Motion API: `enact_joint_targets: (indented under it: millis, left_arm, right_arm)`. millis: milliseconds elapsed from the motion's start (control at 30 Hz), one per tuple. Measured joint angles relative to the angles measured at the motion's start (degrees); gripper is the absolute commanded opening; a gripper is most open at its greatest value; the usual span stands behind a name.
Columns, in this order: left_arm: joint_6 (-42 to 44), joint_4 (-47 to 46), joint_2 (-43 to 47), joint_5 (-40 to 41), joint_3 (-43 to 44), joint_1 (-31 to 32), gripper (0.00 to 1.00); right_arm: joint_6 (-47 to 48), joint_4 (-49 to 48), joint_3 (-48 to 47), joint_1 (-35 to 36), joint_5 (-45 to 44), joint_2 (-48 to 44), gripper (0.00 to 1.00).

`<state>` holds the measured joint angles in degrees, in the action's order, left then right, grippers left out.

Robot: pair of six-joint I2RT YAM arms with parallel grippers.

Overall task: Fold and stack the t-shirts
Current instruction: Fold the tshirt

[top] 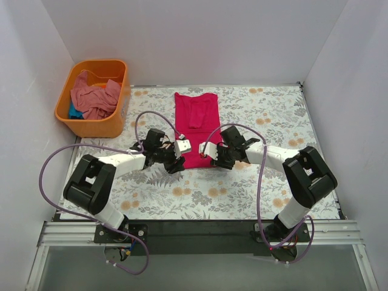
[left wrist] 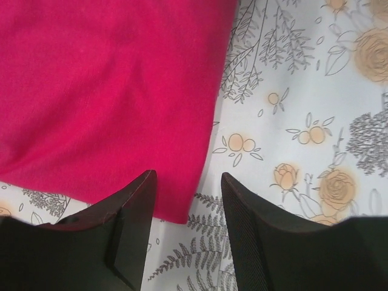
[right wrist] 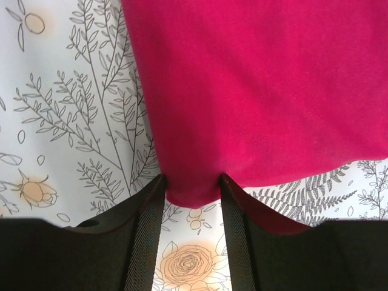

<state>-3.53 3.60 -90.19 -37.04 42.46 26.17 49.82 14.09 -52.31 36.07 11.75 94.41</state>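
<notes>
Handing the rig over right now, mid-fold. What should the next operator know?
Left gripper: open, straddling the near left corner of the crimson t-shirt.
Right gripper: open, straddling its near right corner.
It lies flat on the table cloth, sides folded in.
Orange tub holds the salmon t-shirt and teal t-shirt, unfolded.
Left: grip corners, fold lengthwise, then fold the rest and stack.

The crimson tee (top: 195, 127) lies flat on the floral cloth (top: 273, 182), folded lengthwise into a narrow strip with a sleeve turned in over its far half. The salmon tee (top: 91, 97) lies crumpled in the tub (top: 91, 128), with a teal tee (top: 74, 113) peeping out beneath it.
</notes>
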Motion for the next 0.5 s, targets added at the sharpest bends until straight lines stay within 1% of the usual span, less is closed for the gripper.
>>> enact_joint_targets:
  millis: [167,200,267,300,333,367,400,433,467,500]
  left_arm:
    - [3.5,-1.2,-3.1,2.5,0.0,0.6,0.40]
    - [4.4,-1.8,-3.7,2.7,-0.2,0.7,0.35]
    - [5.5,-2.7,-3.9,3.2,-0.3,0.8,0.30]
    - [6.1,-3.1,-3.9,3.5,-0.4,1.0,0.27]
    - [6.6,-3.5,-3.9,3.9,-0.5,1.2,0.15]
    - [7.1,-3.9,-3.9,4.2,-0.7,1.4,0.08]
    - [8.0,-4.5,-3.9,4.7,-0.8,1.7,0.03]
    - [8.7,-4.8,-3.9,5.0,-0.9,1.8,0.00]
    - [9.3,-4.9,-3.8,5.2,-0.9,2.0,0.00]
    - [9.7,-4.7,-3.6,5.4,-0.9,2.1,0.00]
  right_arm:
    - [0.7,-1.5,0.7,0.0,0.7,0.1,0.42]
    - [1.0,-1.8,0.8,0.0,0.8,0.1,0.39]
    - [1.4,-2.4,1.2,0.0,1.0,0.1,0.34]
    - [1.5,-2.5,1.2,0.0,1.2,0.1,0.29]
    - [1.7,-2.7,1.3,0.0,1.3,0.1,0.25]
    - [1.8,-2.9,1.5,0.0,1.4,0.1,0.21]
    - [1.9,-3.0,1.6,0.0,1.5,0.1,0.14]
    - [2.0,-3.0,1.5,0.0,1.5,0.1,0.11]
    - [2.1,-2.9,1.5,0.0,1.5,0.1,0.08]
    - [2.1,-2.9,1.5,0.0,1.6,0.1,0.03]
